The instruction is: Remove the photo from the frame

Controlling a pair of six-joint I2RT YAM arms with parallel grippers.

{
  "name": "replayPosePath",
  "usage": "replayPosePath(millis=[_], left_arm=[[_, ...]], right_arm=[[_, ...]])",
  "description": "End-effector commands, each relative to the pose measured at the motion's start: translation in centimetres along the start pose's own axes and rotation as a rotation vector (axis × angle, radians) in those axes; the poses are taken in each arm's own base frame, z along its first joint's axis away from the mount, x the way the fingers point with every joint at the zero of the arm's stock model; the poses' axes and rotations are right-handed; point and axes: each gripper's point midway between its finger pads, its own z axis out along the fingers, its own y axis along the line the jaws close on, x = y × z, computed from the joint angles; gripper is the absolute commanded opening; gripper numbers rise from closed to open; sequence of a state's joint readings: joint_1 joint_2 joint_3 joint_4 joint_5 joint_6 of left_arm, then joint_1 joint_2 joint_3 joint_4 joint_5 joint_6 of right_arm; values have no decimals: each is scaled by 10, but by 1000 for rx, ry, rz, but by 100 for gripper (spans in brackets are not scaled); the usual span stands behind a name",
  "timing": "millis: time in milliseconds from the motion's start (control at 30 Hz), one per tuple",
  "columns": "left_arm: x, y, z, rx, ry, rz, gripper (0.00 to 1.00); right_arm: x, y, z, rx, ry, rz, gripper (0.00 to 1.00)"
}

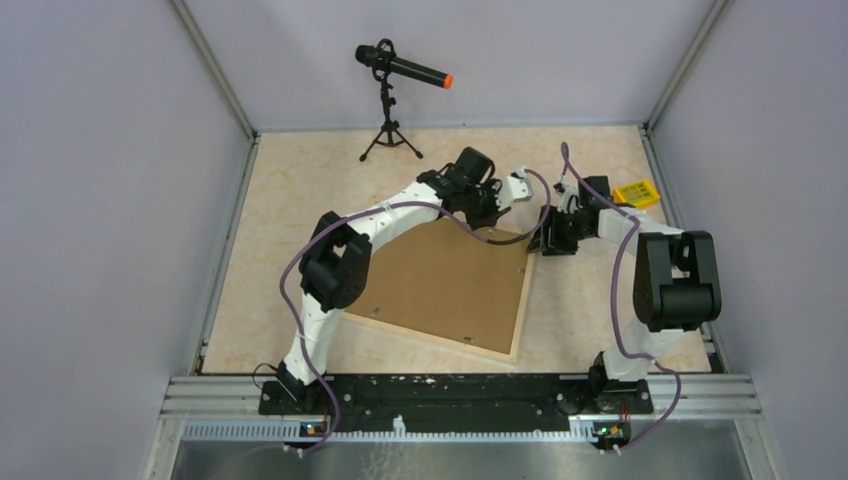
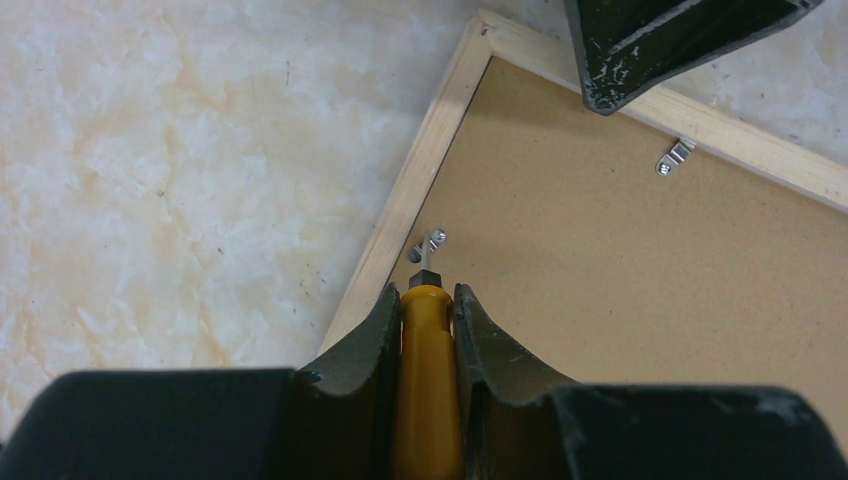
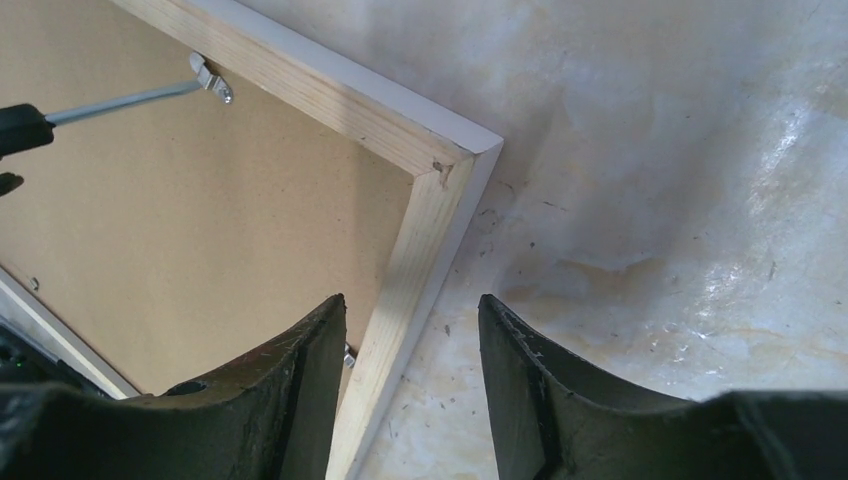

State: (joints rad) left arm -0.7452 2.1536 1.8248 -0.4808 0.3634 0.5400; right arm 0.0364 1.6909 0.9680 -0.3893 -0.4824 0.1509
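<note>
**Asker:** Where is the frame just now?

**Me:** It lies face down near the middle of the desk [image 1: 290, 190]. It is turned askew, so one corner points toward the desk's far right corner. All I see of the frame [image 1: 440, 290] is its brown backing board [image 2: 620, 300] and its pale wood sides. I judge the photo lies beneath that board, though it is hidden from me.

**Asker:** And your fingers?

**Me:** My left fingers [image 2: 428, 298] are clamped on a yellow-handled screwdriver [image 2: 430, 390]. My right fingers [image 3: 410, 315] stand apart, one on either side of the frame's right-hand rail, just short of that corner. I cannot tell whether they touch the wood.

**Asker:** What does the coming move turn on?

**Me:** It turns on a small metal clip [image 2: 430, 243] that pins the board. The clip sits just inside the rail nearest the desk's far edge, straight ahead of the screwdriver's tip. The tip is touching it or very nearly so. The tool's long axis runs over the board at a slant to that rail.

**Asker:** So which arm is nearer?

**Me:** The left arm, plainly, since its tool is already at the clip. I reckon the clip wants swinging off the board while my right fingers steady the rail. A second clip [image 2: 676, 157] sits on the neighbouring rail, closer to the right arm. A slip of the tip could gouge the board.
</note>
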Motion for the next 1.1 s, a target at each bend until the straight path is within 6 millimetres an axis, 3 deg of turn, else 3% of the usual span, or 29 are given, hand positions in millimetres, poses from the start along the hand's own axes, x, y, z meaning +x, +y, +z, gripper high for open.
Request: replayPosePath(millis=[0, 700, 1067], left_arm=[[-17, -5, -5, 22, -29, 77, 0], [7, 13, 6, -74, 83, 123, 0], [7, 23, 3, -128, 103, 116, 0]], right_arm=[[-5, 0, 5, -3, -6, 11, 50], [-1, 0, 16, -28, 35, 36, 46], [-1, 2, 17, -34, 37, 32, 45]])
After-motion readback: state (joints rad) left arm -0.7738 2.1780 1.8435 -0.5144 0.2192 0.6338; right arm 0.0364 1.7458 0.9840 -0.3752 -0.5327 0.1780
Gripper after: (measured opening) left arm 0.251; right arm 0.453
